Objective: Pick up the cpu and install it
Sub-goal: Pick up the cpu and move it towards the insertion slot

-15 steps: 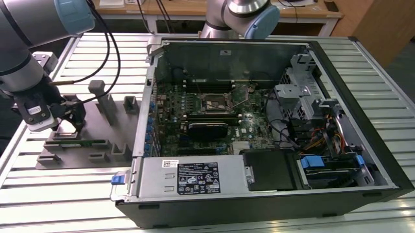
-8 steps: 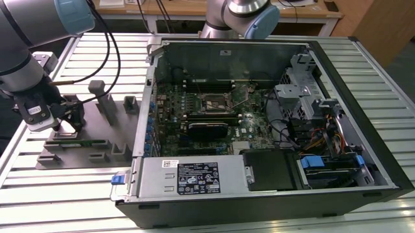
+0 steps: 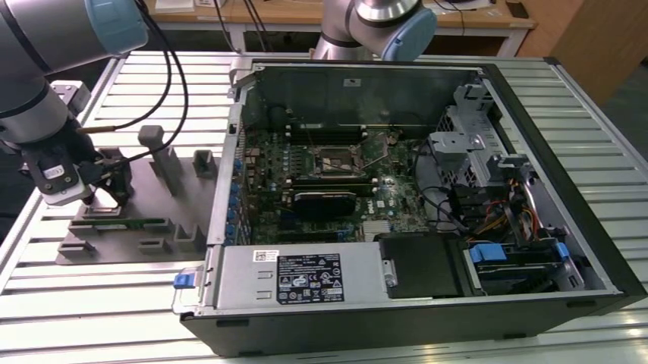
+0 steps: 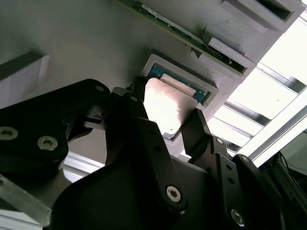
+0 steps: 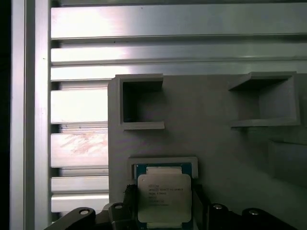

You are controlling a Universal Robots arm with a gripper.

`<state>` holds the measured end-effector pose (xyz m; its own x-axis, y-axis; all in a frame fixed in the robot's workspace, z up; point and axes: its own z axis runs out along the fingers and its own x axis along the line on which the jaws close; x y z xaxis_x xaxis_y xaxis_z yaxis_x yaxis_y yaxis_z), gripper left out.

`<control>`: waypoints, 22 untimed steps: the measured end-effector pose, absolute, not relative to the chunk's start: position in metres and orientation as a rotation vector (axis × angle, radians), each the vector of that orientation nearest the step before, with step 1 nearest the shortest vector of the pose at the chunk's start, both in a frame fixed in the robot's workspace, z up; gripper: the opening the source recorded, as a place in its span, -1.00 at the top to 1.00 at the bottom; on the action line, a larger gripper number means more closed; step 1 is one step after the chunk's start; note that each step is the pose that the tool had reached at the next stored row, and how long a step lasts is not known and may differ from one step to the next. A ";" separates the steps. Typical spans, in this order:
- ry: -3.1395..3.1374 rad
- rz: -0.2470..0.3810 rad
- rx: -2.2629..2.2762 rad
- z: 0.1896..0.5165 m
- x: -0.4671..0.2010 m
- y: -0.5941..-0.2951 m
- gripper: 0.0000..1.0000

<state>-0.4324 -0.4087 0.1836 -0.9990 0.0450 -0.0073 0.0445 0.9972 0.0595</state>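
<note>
Flat square cpu (image 5: 164, 196), shiny gray top, blue-green edge, tiny dark writing too small to read, black gripper (image 4: 167, 112) squeezing its sides, over a gray tray (image 5: 206, 143) pocket

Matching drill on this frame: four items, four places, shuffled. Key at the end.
Items:
1. cpu
2. gripper
3. motherboard socket
4. power supply

Places:
a. inside the open case, mid-board
b. in a square nest on the gray fixture
c. down at the cpu, on the exterior view's left
d. along the case edge nearest the exterior camera

Pairs: 1-b, 2-c, 3-a, 4-d
</note>
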 end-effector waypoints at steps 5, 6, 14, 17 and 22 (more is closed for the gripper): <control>3.131 0.093 0.070 0.190 -0.432 -0.409 -0.08; 3.131 0.093 0.070 0.191 -0.432 -0.409 -0.08; 3.131 0.093 0.070 0.203 -0.432 -0.409 -0.08; 3.131 0.093 0.070 0.209 -0.432 -0.409 -0.08; 3.131 0.093 0.070 0.222 -0.432 -0.409 -0.08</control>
<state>-0.4325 -0.4087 0.2222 -0.9990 0.0450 -0.0073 0.0445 0.9972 0.0594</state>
